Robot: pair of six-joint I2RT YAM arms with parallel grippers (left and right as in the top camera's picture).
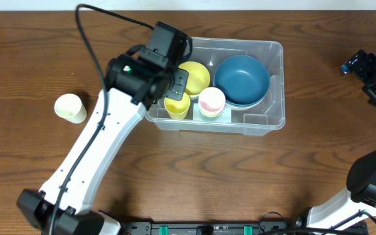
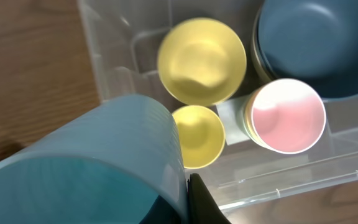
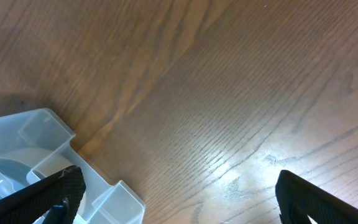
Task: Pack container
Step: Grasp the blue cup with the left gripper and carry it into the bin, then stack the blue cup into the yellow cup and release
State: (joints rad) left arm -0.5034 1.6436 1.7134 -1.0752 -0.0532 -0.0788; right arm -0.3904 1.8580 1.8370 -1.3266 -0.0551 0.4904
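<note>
Closest to my left wrist camera, the left gripper (image 2: 188,198) is clenched, on the wall of a light blue cup (image 2: 92,162) as far as I can tell. Below it, mid-way along the table (image 1: 305,170), the container (image 1: 274,121) holds a small yellow cup (image 2: 197,135), a yellow bowl (image 2: 202,60), a pink-lined cup (image 2: 288,115) and a blue bowl (image 2: 322,43). Far right, the right gripper (image 3: 179,186) hangs spread wide near the container's corner.
</note>
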